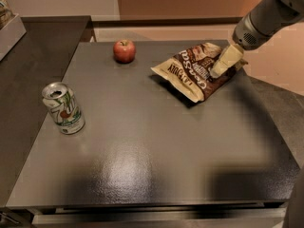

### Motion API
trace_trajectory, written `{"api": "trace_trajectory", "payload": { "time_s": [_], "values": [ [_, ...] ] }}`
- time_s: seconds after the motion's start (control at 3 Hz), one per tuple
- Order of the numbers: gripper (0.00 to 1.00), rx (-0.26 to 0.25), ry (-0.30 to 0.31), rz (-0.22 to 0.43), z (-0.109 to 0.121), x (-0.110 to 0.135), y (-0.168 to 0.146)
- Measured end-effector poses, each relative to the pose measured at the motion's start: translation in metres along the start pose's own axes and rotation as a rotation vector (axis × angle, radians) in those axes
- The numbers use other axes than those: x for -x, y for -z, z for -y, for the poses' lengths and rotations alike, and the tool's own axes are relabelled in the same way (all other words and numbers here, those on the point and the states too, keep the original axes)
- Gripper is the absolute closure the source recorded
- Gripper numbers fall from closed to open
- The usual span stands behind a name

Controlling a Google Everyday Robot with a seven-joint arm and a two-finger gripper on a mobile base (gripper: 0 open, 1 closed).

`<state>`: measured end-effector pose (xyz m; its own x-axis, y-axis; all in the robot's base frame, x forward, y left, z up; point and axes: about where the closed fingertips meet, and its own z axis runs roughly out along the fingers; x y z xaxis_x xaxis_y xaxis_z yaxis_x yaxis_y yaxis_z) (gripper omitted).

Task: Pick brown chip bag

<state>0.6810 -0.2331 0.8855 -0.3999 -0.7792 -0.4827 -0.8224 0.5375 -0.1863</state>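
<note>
The brown chip bag (192, 71): probably light, soft, crinkly, slippery; pinch its upturned end, where the hand (227, 61) sits, grip state not discernible.

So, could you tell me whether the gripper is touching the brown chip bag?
Cannot tell. In the camera view the gripper overlaps the brown chip bag at its right end; neither gap nor contact shows plainly.

Matt cream jaws at crinkly glossy brown chip bag (189, 73), faintly sheeny tabletop (142, 170)
</note>
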Motion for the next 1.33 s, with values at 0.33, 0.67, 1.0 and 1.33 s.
{"api": "trace_trajectory", "payload": {
  "time_s": [0.33,0.67,1.0,1.33],
  "values": [
    [0.0,0.003,-0.025,0.001,0.014,-0.004,-0.018],
    [0.0,0.013,-0.051,-0.001,0.024,-0.011,-0.031],
    [0.0,0.056,-0.056,-0.017,0.026,-0.015,-0.043],
    [0.18,0.102,-0.046,-0.027,0.021,-0.013,-0.048]
  ]
}}
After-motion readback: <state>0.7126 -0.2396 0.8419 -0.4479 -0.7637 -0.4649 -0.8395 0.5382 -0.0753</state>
